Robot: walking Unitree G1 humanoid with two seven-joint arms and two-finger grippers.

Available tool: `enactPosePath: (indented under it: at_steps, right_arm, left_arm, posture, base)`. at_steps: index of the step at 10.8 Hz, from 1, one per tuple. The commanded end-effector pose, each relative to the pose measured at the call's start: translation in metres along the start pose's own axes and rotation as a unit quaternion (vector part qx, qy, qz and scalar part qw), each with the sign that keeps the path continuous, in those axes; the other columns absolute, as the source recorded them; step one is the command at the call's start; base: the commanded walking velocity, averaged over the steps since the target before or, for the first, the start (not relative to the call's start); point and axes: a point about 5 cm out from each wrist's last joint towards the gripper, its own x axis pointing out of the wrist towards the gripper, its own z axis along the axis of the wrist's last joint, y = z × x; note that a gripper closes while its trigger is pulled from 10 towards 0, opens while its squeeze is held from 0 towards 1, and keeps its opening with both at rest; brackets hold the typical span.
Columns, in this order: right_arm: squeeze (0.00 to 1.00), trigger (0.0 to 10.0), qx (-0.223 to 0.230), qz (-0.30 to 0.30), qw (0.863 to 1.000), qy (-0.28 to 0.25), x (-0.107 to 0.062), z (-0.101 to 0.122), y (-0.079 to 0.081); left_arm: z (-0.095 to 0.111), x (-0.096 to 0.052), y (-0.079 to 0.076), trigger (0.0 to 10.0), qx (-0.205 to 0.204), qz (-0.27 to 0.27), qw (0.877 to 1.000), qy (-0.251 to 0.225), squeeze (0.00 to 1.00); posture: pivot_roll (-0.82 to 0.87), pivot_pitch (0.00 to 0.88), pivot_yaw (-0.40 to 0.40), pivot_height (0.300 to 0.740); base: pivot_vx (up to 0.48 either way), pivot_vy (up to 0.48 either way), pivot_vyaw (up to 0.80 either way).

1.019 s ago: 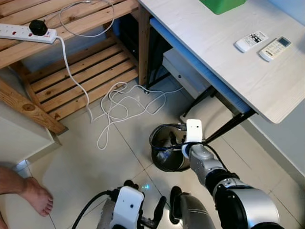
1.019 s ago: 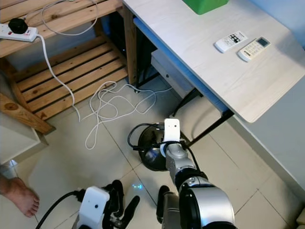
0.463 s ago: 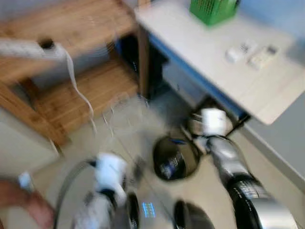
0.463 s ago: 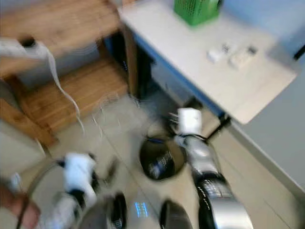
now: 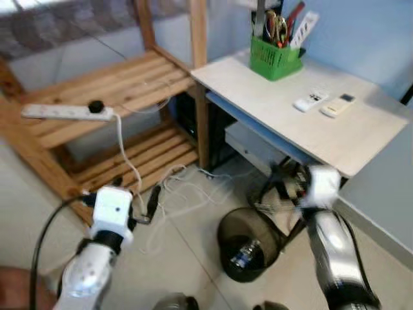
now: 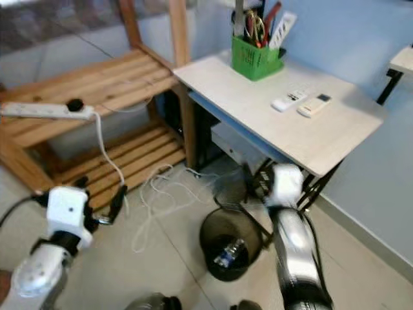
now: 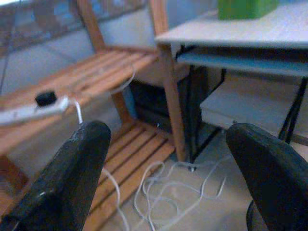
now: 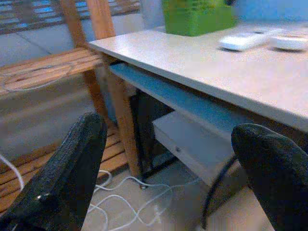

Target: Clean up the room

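Observation:
A black waste bin stands on the tiled floor beside the desk leg, with a plastic bottle lying inside it. My right gripper hangs above and just right of the bin, in front of the desk edge. In the right wrist view its fingers are spread wide with nothing between them. My left gripper is raised at the left, pointing toward the wooden shelf. Its fingers are also wide apart and empty.
A white desk carries a green basket of tools and two remotes. The wooden shelf holds a power strip. A loose white cable lies on the floor. Part of a person's foot shows at the lower left.
The camera has lifted and tilted up, so more of the desk and shelf shows. Both arms have risen; the right gripper has come up higher above the bin.

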Motion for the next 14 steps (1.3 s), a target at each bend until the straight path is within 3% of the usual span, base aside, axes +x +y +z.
enactPosePath:
  at_steps: [1,4,6,8,11,12,14]
  right_arm:
    - [0.0,10.0,-0.006,0.0,1.0,-0.016,0.005,0.01,0.005]
    - [0.0,10.0,-0.02,0.046,0.998,-0.035,0.023,0.026,0.027]
    - [0.0,10.0,-0.023,0.059,0.998,-0.031,0.028,0.029,0.033]
    - [0.0,10.0,-0.021,0.063,0.997,-0.027,0.029,0.028,0.034]
    - [0.0,10.0,-0.014,0.05,0.999,-0.015,0.027,0.023,0.029]
    - [0.0,10.0,0.027,0.041,0.999,-0.008,0.025,0.021,0.028]
    - [0.0,10.0,0.014,0.036,0.999,0.0,0.017,0.015,0.026]
  left_arm:
    - [0.004,0.012,-0.003,10.0,-0.008,-0.003,1.0,-0.014,0.0]
    - [-0.001,0.032,-0.014,10.0,-0.051,-0.002,0.999,-0.01,0.0]
    - [-0.002,0.041,-0.016,10.0,-0.042,-0.008,0.999,-0.011,0.0]
    - [-0.003,0.043,-0.018,10.0,-0.039,-0.016,0.999,-0.011,0.0]
    - [-0.019,0.044,-0.018,10.0,-0.054,-0.025,0.998,0.022,0.0]
    - [-0.025,0.041,-0.014,10.0,-0.078,-0.003,0.996,0.033,0.0]
    - [-0.033,0.03,-0.015,10.0,-0.052,-0.003,0.998,0.036,0.0]
  posture:
    - [-0.1,0.0,0.122,0.74]
    - [-0.14,0.0,0.129,0.74]
    - [-0.14,0.0,0.134,0.74]
    - [-0.14,0.0,0.143,0.74]
    - [-0.14,0.0,0.147,0.74]
    - [-0.15,0.0,0.149,0.74]
    - [-0.15,0.0,0.146,0.74]
  base:
    - [0.0,0.0,0.0]
    - [0.0,0.0,0.0]
    - [0.324,-0.351,0.0]
    - [0.321,-0.354,0.0]
    - [0.0,0.0,-0.73]
    - [0.0,0.0,-0.63]
    - [0.0,0.0,-0.56]
